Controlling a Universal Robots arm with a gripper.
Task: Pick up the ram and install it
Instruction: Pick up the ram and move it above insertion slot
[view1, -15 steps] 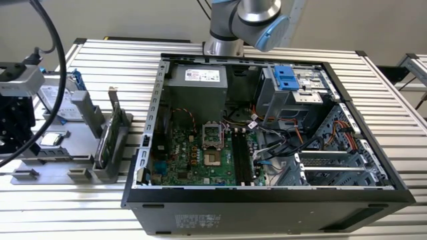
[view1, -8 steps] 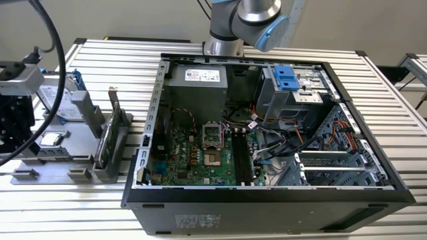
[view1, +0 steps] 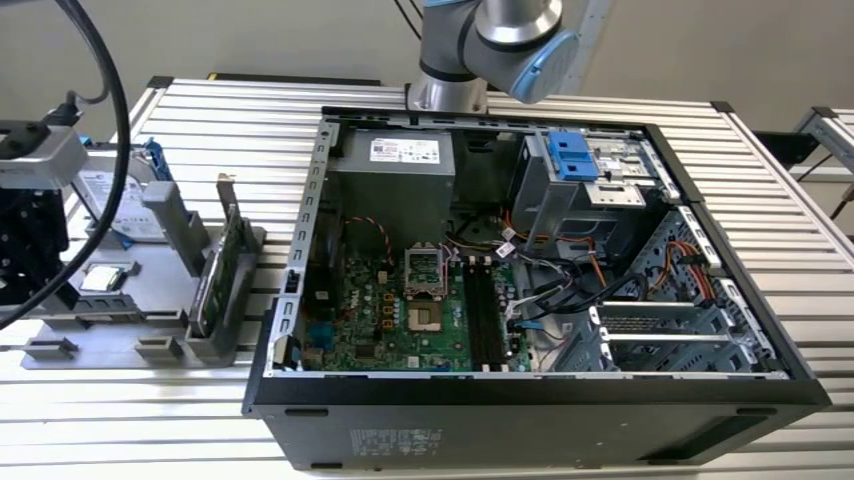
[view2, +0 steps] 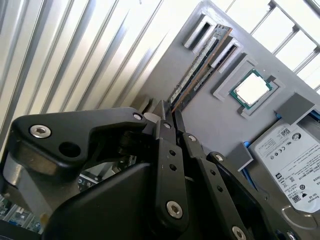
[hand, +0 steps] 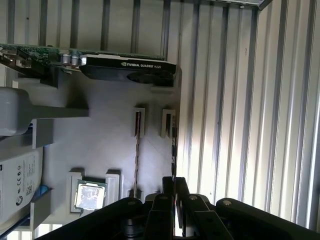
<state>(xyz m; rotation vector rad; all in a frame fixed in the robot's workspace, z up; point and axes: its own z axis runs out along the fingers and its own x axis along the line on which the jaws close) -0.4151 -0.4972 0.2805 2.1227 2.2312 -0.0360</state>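
- First wrist view: your hand (hand: 174, 181) is closed on the middle of the ram (hand: 173, 150). The stick hangs on edge above its slotted bracket (hand: 167, 122) on the grey tray (hand: 110, 150) and has already been lifted.
- The tray sits on the slatted table (view1: 787, 200) at the exterior view's left of the open computer case (view1: 534, 395), well apart from the memory slots (view1: 483, 315).
- Make sure both fingers press flat on the board's faces, not on its chips, as you carry it.
- Carry the stick on to the memory slots.
- A second thin stick (hand: 136, 160) stands just beside it, and the graphics card (hand: 127, 67) lies near the far end. Keep clear of both.
- Held near the middle, the long stick could still pivot, so move slowly.
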